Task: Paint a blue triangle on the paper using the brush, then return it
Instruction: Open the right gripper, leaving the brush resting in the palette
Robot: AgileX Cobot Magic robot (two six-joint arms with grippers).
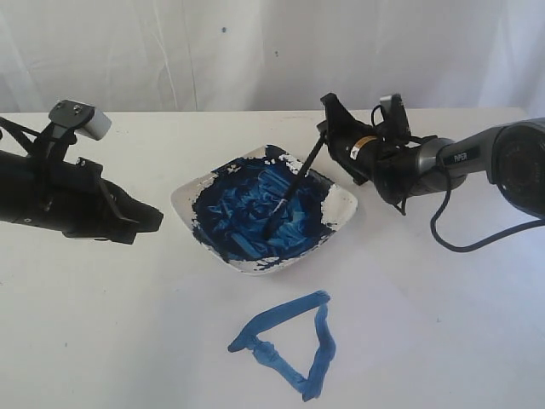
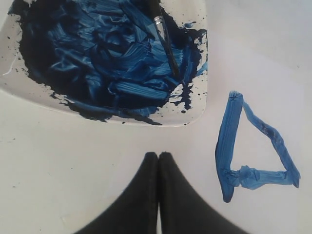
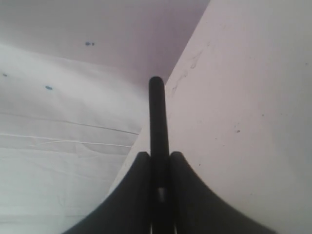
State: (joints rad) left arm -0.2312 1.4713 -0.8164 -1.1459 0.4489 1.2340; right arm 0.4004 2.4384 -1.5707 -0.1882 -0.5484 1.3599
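The blue triangle [image 1: 324, 342] is painted on the paper [image 1: 387, 341] in front of the white dish [image 1: 345, 205], and it also shows in the left wrist view [image 2: 228, 136]. The black brush [image 1: 295, 187] slants down into the dish's dark-blue paint, its silver band and tip visible in the left wrist view [image 2: 163, 34]. My right gripper [image 1: 324, 129] is behind the dish on the right, shut on the brush's upper handle [image 3: 156, 112], which stands between its fingers [image 3: 160, 155]. My left gripper [image 1: 158, 220] hangs left of the dish, shut and empty [image 2: 159, 155].
The dish [image 2: 196, 14] is smeared with paint and splatter out to its rim. A white cloth backdrop [image 1: 255, 51] closes the far side of the table. The right arm's cable [image 1: 460, 243] loops over the table at the right.
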